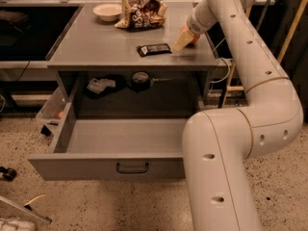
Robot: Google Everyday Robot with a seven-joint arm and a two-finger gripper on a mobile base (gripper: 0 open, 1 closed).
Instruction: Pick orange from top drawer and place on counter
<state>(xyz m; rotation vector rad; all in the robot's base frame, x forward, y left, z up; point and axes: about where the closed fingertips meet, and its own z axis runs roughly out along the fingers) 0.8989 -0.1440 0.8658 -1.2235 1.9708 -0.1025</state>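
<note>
Where the smooth grey top drawer (pixel 96 166) stands open at lower centre, the matte counter (pixel 96 47) beyond bears a flat dark wrapper (pixel 154 49); upper right, the gripper (pixel 183 40) half hides the round orange (pixel 193 37) there, its jaws' state untellable.

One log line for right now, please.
gripper: right side of flat grey counter | small round orange fruit: beside gripper, mostly hidden | wide grey metal top drawer: pulled open

On the counter (pixel 96 47), one orange (pixel 193 37), one white bowl (pixel 107 11), one snack bag (pixel 142 14) and one dark packet (pixel 154 49) are counted; one gripper (pixel 182 41) is spotted at its right edge, one top drawer (pixel 86 165) below.
</note>
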